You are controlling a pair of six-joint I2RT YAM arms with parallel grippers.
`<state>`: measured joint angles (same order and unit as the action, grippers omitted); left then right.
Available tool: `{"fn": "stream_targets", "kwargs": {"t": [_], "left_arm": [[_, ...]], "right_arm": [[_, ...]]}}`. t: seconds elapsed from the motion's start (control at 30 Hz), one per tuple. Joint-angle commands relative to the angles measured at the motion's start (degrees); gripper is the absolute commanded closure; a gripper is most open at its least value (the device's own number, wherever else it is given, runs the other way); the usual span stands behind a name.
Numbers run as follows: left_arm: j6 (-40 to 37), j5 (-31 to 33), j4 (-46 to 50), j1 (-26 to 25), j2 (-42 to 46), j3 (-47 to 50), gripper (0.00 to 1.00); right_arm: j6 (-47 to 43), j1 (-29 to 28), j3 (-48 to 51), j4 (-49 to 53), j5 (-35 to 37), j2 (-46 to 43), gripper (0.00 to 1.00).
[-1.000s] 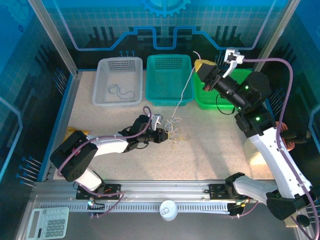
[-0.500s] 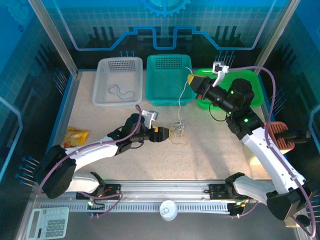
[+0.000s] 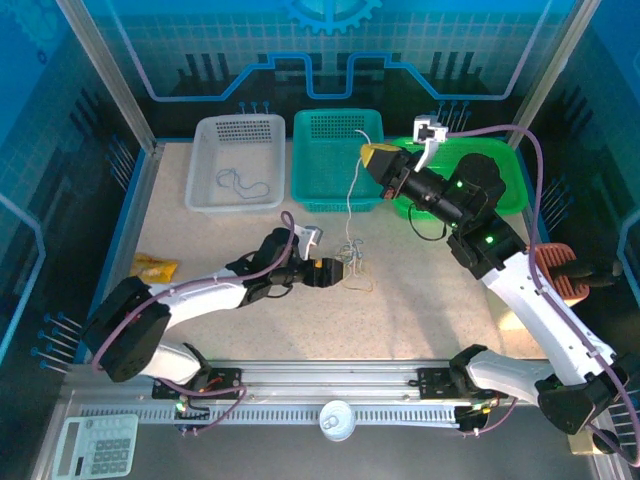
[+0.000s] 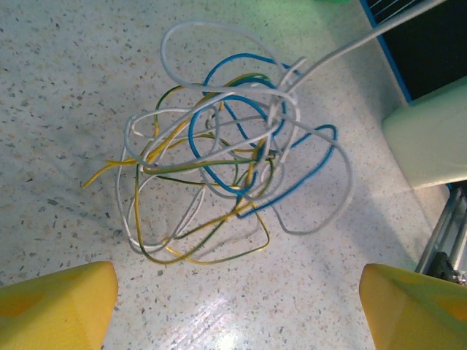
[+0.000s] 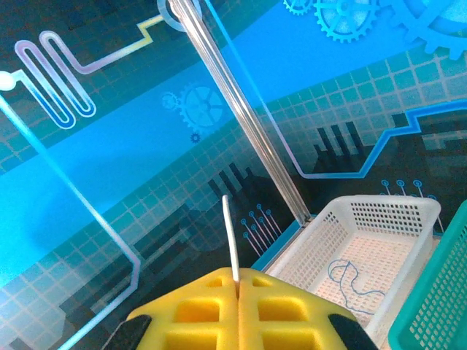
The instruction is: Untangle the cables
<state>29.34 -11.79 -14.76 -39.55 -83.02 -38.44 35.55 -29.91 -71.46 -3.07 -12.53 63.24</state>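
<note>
Open bench [image 3: 420, 310] is stretching across the frame's lower right; the white basket [image 3: 195, 185], teal basket [image 3: 297, 160] and green basket [image 3: 400, 207] are blocking the top; a strung white cable [image 3: 350, 200] is crossing centre.

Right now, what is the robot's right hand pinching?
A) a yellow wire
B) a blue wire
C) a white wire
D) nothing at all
C: a white wire sticks out from between the shut fingers of the right gripper, and from above it runs down to the tangle.
</note>
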Motion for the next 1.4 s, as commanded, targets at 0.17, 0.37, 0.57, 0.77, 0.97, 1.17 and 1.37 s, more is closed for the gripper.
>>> {"fn": "stream_targets", "kwargs": {"t": [0.17,0.37,0.57,0.77,0.97,1.17,1.37], "left_arm": [[-1.81,-0.01,-5.19,-0.46,-6.36,-3.95,0.13],[-1.88,-0.34,-7.11,-0.47,-10.40,-6.31,0.21],[-1.79,-1.20,-8.61,-0.52,-12.94,-6.40,0.73],[-1.78,-0.58,-8.49,-0.46,-12.56,-3.85,1.00],[-1.43,-0.61,-8.88,-0.52,-12.34,-1.93,1.00],[-1.20,-1.07,-8.79,-0.46,-12.51,-0.95,1.00],[-1.10,-1.07,-8.88,-0.48,-12.34,-0.04,1.00]], "right_arm": [[-1.80,-2.20,-2.45,-0.72,1.93,-0.35,1.00],[-1.87,-3.48,-2.41,-0.97,2.31,-0.16,1.00],[-3.62,-3.58,-5.59,0.87,3.09,0.37,1.00],[-5.02,-0.99,-12.50,2.58,2.65,1.75,1.00],[0.23,4.72,-18.98,0.26,-1.29,3.65,1.00],[2.84,8.60,-26.73,-1.13,-2.66,5.89,1.00],[3.29,11.56,-32.34,-0.63,-2.84,7.01,1.00]]}}
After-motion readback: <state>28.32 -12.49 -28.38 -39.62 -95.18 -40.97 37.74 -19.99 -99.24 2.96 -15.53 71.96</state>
